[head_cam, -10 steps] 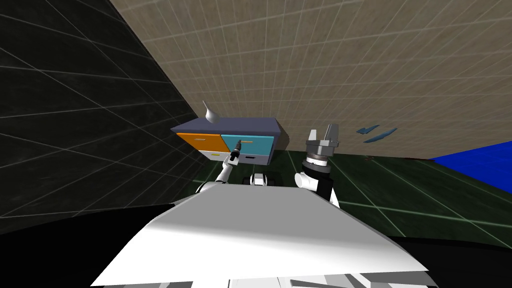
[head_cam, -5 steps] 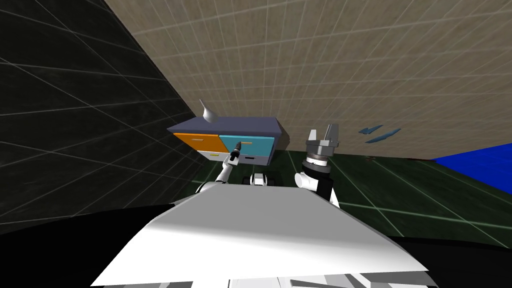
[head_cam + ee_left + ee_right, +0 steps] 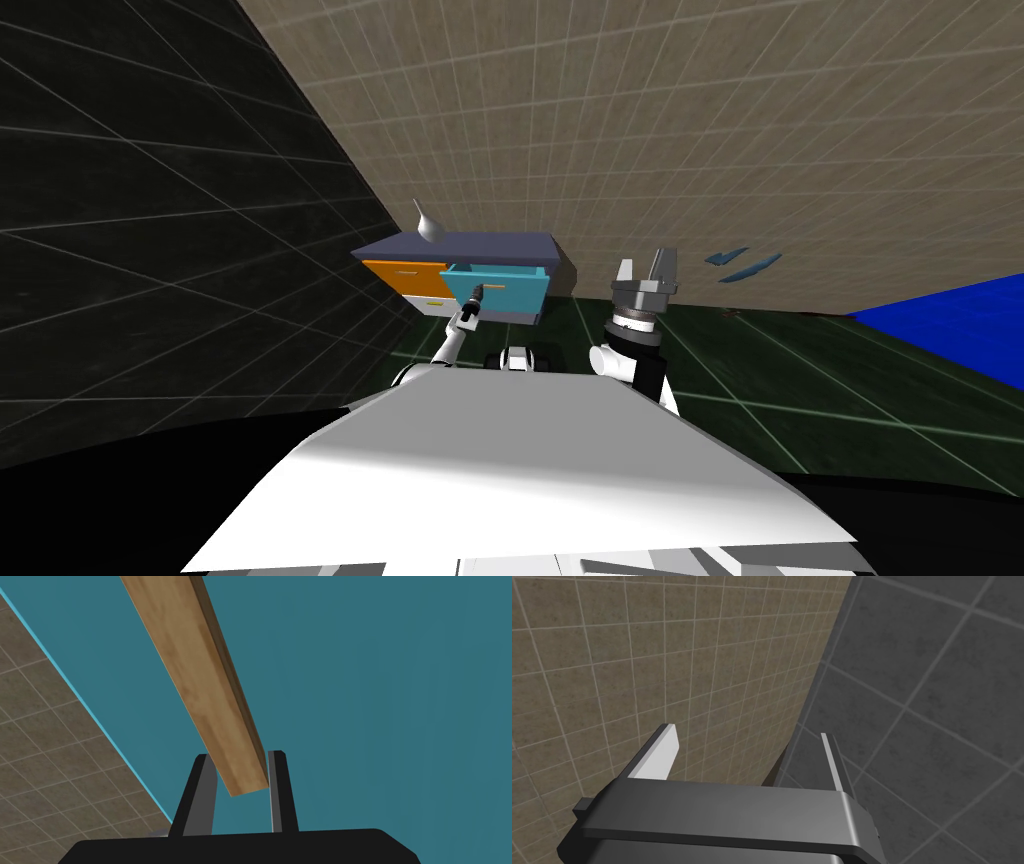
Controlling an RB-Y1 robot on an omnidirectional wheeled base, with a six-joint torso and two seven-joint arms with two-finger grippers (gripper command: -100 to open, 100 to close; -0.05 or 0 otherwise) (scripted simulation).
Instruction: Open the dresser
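The left pincer [image 3: 474, 295] was closed narrow on the wooden handle [image 3: 200, 676] of the teal drawer [image 3: 510, 290]. Its two fingers [image 3: 201, 801] stood against the sides of the bar near its end, with the flat teal front [image 3: 375, 701] behind.

A beige tiled wall [image 3: 700, 130] met a dark tiled wall [image 3: 150, 250] in a corner, above a dark green floor [image 3: 800, 380]. A bright blue area [image 3: 950, 330] lay far off to the right.

The dresser [image 3: 470, 246] stood on the floor against the beige wall, close to that corner and straight ahead of the left arm. It had a dark blue-grey top. The teal drawer stood out from the dresser's face, its front forward of the orange drawer [image 3: 400, 275] beside it. A pale drawer [image 3: 432, 303] sat below the orange one.

The right pincer [image 3: 645, 270] was raised to the right of the dresser, well apart from it, its fingers [image 3: 657, 758] spread wide and holding nothing.

A small grey vessel with a thin neck [image 3: 428, 228] stood on the dresser top, above the orange drawer.
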